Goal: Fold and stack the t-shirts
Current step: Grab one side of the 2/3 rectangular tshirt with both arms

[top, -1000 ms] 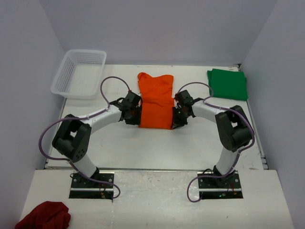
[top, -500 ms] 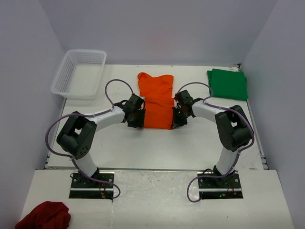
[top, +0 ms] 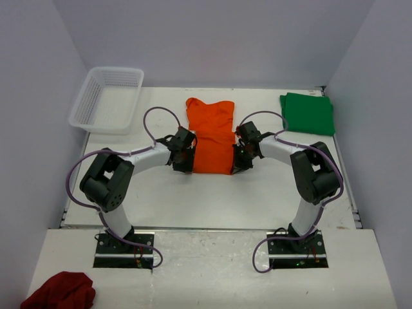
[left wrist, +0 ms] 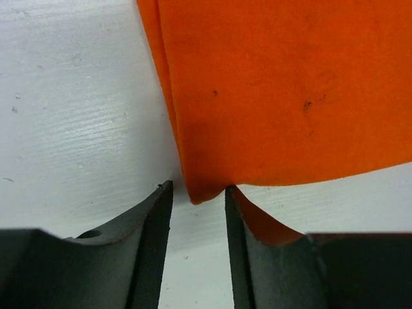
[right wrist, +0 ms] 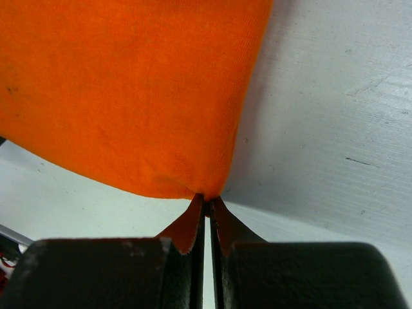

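**Both grippers at the orange shirt's near corners**

The right gripper [right wrist: 206, 203] is pinched tight on the orange shirt [top: 211, 138] at its near right corner. The left gripper [left wrist: 198, 193] stands narrowly parted, with the near left corner at its tips. The shirt lies mid-table [top: 193, 199] as a long folded strip. There are three cloth items: this one, a dark green shirt [top: 308, 113] lying flat at far right and a crumpled red cloth at near left. One white basket [top: 116, 69] sits far left.
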{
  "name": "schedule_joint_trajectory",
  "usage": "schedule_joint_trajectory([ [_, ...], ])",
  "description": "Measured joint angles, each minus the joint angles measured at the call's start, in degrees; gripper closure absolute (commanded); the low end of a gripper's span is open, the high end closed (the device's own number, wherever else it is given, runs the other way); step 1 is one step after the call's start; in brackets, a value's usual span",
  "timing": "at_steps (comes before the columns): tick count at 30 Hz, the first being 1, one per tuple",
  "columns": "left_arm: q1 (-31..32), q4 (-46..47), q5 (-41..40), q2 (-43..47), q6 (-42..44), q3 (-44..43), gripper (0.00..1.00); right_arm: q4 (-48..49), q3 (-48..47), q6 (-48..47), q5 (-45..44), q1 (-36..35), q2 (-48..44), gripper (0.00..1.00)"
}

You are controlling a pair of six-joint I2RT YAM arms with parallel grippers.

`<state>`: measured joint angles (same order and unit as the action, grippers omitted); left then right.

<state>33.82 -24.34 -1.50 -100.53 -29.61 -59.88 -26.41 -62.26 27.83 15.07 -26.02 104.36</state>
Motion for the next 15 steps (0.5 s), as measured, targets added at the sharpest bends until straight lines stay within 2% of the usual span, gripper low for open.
schedule_joint_trajectory([
  [1, 0.0, 0.1, -0.2, 0.0, 0.0, 0.1, 0.7, 0.0, 0.0, 0.0, 0.0, 0.0, 0.0, 1.0],
  [3, 0.0, 0.6, -0.3, 0.0, -0.4, 0.4, 0.77, 0.0, 0.0, 0.0, 0.0, 0.0, 0.0, 1.0],
  [4, 0.0, 1.0, -0.3, 0.0, -0.5, 0.6, 0.88, 0.0, 0.0, 0.0, 0.0, 0.0, 0.0, 1.0],
  [6, 0.0, 1.6, -0.2, 0.0, -1.1, 0.9, 1.0, 0.1, 0.0, 0.0, 0.0, 0.0, 0.0, 1.0],
  [15, 0.0, 5.7, 0.7, 2.8, -1.4, 5.2, 1.0, 0.2, 0.0, 0.0, -0.1, -0.4, 0.0, 1.0],
])
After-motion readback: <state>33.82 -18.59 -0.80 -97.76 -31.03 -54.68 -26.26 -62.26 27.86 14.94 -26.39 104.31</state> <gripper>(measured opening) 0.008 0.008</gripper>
